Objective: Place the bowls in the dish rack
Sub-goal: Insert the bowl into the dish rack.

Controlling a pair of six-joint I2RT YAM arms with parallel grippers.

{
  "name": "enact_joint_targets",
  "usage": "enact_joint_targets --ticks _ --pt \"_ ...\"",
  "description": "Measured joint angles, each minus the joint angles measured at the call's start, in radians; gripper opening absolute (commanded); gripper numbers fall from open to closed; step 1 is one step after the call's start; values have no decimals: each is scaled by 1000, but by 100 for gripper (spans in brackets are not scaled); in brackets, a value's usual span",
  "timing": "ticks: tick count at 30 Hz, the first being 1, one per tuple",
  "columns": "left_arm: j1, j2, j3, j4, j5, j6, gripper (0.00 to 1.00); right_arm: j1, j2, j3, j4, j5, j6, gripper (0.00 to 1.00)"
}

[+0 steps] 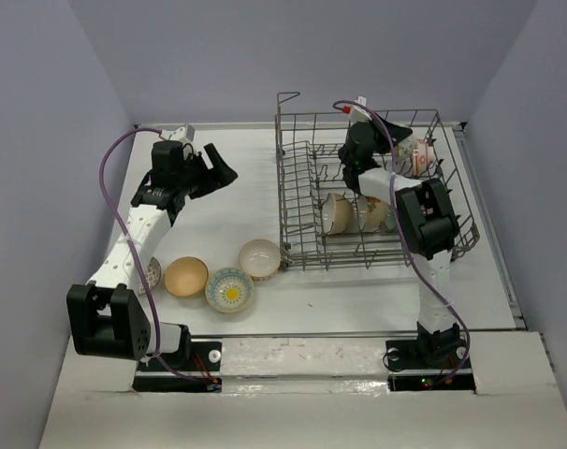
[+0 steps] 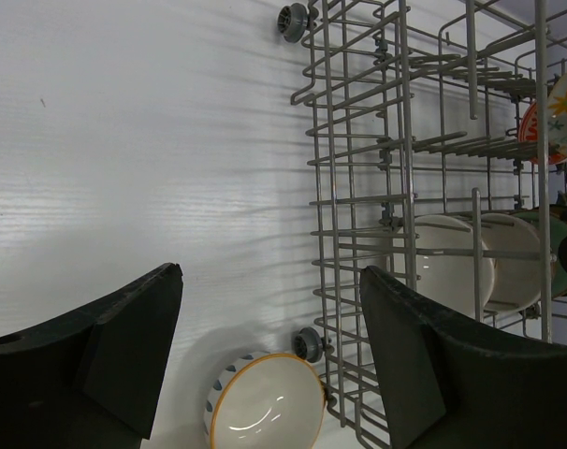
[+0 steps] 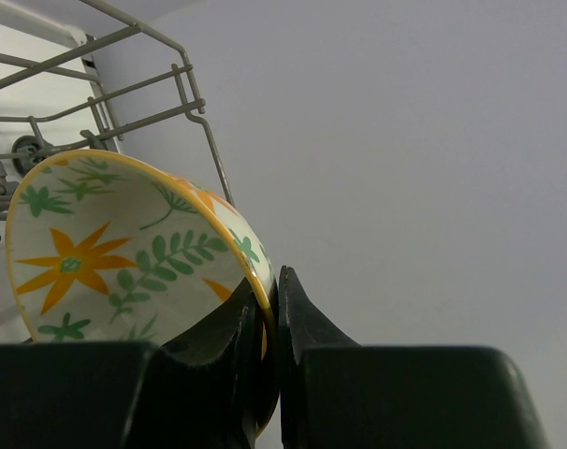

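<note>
Close at wrist, right claw (image 3: 273,292) pinching floral bowl (image 3: 115,243) rim, overhead unclear

Four bowls (image 1: 229,289) left of dish rack (image 1: 293,215); five inside, counting the held one.

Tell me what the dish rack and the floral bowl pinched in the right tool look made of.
The dish rack looks like thin grey metal wire with a matte finish, possibly coated. The floral bowl looks like glazed ceramic: a smooth, slightly glossy cream surface with painted orange flowers, green leaves and a yellow rim.
</note>
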Motion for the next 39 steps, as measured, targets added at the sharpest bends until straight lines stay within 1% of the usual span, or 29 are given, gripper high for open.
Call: enact_joint_targets --ticks 21,39 --pt "0 18 0 0 0 0 86 7 44 34 19 5 -42 1" --pt "0 18 0 0 0 0 86 8 48 40 15 -7 -37 1"
